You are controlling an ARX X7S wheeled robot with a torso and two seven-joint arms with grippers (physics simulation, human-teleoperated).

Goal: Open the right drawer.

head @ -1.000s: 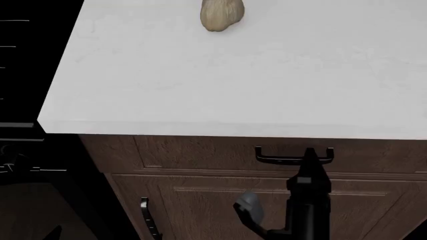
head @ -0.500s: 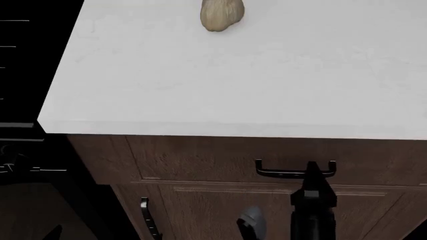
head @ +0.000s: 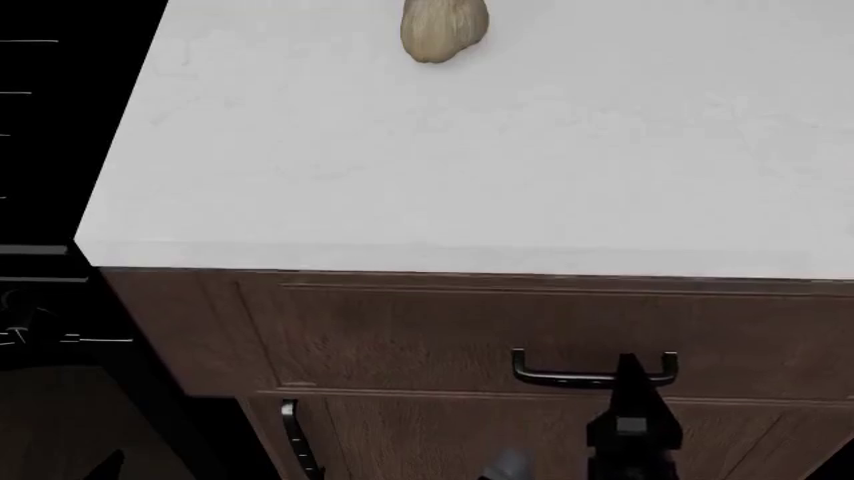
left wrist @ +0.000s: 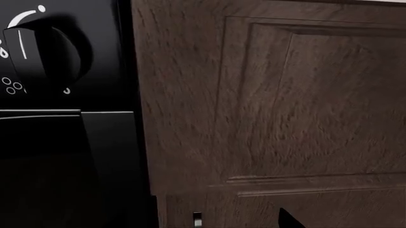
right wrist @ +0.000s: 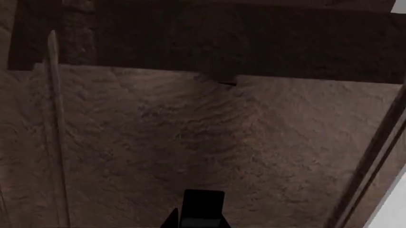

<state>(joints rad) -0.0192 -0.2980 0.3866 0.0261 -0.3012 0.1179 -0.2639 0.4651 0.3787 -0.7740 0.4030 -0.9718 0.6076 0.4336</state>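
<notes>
Right gripper (head: 627, 375) tip overlaps bar handle (head: 567, 378); jaw state unreadable, body cut by bottom edge. Right drawer (head: 441, 335) interior hidden under countertop (head: 467, 150). Beige lump (head: 445, 30) cropped at top. Left gripper barely in view.

White countertop (head: 467, 160) with a faint mottled finish, evenly lit, a beige lumpy object (head: 445, 28) near its far edge, black stove front (left wrist: 63, 118) with a white-marked knob (left wrist: 41, 52) at left, dark-brown wood-grain cabinet door (head: 441, 440) with vertical handle (head: 296, 438) below
</notes>
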